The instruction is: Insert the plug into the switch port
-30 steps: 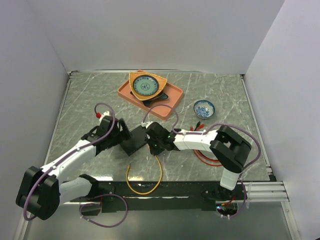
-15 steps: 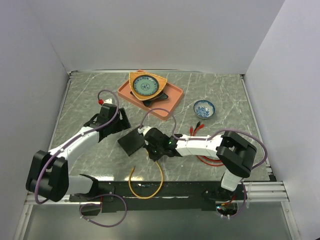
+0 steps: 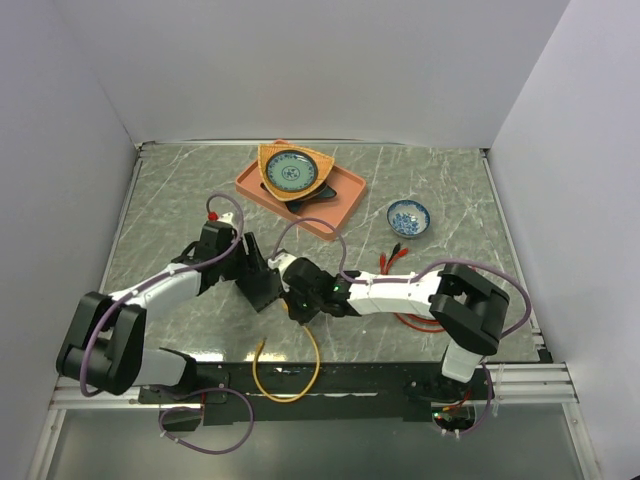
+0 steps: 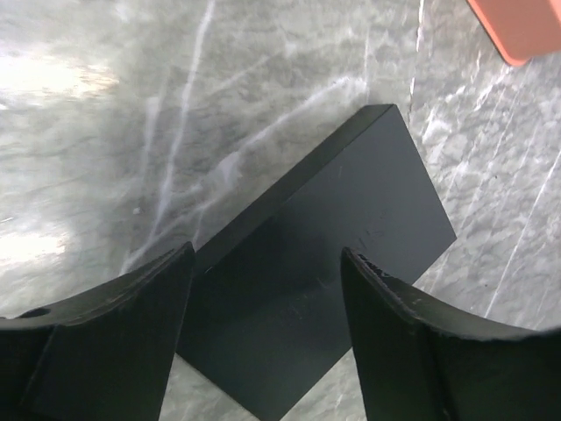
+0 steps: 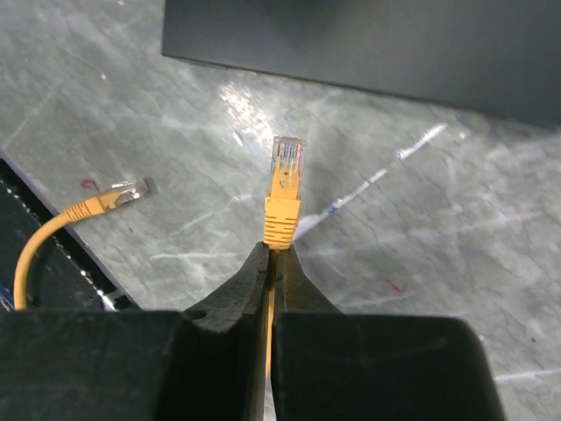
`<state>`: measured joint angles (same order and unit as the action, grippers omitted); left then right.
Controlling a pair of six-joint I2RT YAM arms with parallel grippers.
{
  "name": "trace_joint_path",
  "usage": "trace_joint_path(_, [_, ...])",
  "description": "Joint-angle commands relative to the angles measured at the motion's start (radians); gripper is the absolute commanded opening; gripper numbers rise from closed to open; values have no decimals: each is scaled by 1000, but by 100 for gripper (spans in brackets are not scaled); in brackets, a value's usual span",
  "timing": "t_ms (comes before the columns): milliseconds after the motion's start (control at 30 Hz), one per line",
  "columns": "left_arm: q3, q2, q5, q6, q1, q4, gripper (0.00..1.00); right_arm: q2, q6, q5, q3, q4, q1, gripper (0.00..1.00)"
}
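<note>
The right gripper [image 5: 273, 254] has its jaws closed on the yellow-orange network cable [image 5: 39, 235] just behind its clear-tipped plug [image 5: 286, 175]. The plug points at the near edge of the flat matte-black rectangular box [image 5: 377, 44] but stands apart from it, above the grey marbled counter [image 5: 438, 228]. The left gripper [image 4: 267, 259] hangs over that box, which lies on the counter between the arms, with its jaws open, one either side; the switch port itself cannot be made out.
</note>
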<state>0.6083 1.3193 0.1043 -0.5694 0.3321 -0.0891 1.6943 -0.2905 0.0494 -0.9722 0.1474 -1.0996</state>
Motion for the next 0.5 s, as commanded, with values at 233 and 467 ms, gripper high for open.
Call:
trace_joint_path(233, [-64, 66, 195, -81, -4, 190, 60, 28, -7, -46, -59, 10, -42, 0])
trace_joint_path(467, [-96, 78, 199, -141, -4, 218, 59, 77, -6, -120, -76, 49, -78, 0])
